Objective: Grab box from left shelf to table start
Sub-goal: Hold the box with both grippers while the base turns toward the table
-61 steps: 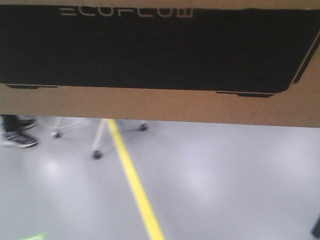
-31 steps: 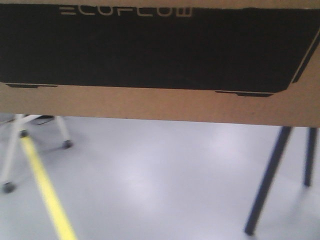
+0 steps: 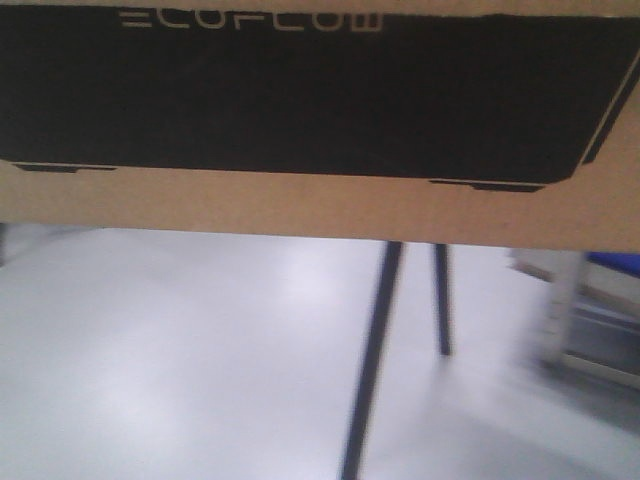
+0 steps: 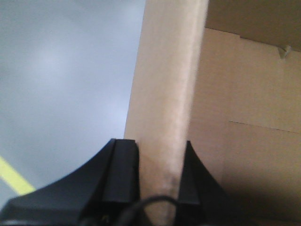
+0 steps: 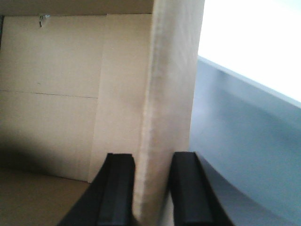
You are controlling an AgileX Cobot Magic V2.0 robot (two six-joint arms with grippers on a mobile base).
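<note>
The box (image 3: 300, 205), a brown carton with a black "ECOFLOW" panel, fills the upper half of the front view, held off the floor. My left gripper (image 4: 160, 146) is shut on the rim of the open box's side wall, one black finger on each side of the cardboard. In the same way my right gripper (image 5: 151, 157) is shut on the rim of the opposite side wall (image 5: 174, 70). Thin dark legs (image 3: 375, 340), matching the table, stand on the floor below the box. Its top is hidden behind the carton. A bright white flat surface (image 5: 254, 42) shows at the right wrist view's upper right.
Pale grey floor (image 3: 150, 350) lies under the box. A blurred grey rack frame (image 3: 560, 310) with something blue (image 3: 615, 262) stands at the right; whether it is the shelf I cannot tell. A yellow floor line (image 4: 14, 179) shows in the left wrist view.
The background has swept left: the yellow line and wheeled legs left the view, and the dark legs moved from the right edge to centre. The rack appeared. The box stayed fixed in view.
</note>
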